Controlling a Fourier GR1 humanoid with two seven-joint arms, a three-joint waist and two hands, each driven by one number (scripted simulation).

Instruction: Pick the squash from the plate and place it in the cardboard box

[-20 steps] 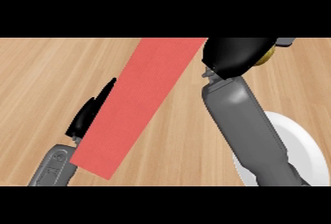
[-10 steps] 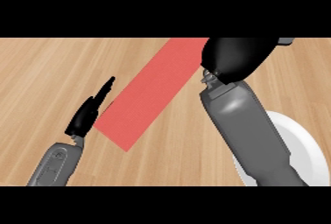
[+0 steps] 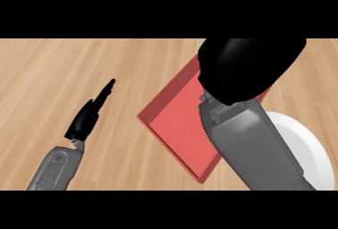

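The box point(image 3: 178, 120) is a red, shallow open tray lying slantwise in the middle of the wooden counter. My right hand point(image 3: 247, 67) hangs over its far right part as a rounded black bulk, back toward me, curled. The squash is hidden; no part of it shows on the bare part of the white plate point(image 3: 307, 143) or on the box floor. My left hand point(image 3: 89, 114) rests at the left, seen edge-on with straight fingers pointing up and right, apart from the box.
My grey right forearm point(image 3: 254, 147) crosses the box's right rim and covers much of the plate. Bare wooden counter point(image 3: 52, 71) stretches to the left and behind the left hand.
The right hand has come nearer and larger over the box, and the yellow bit at its edge no longer shows. The box now shows as a wider tray further right. The left hand has stayed put.
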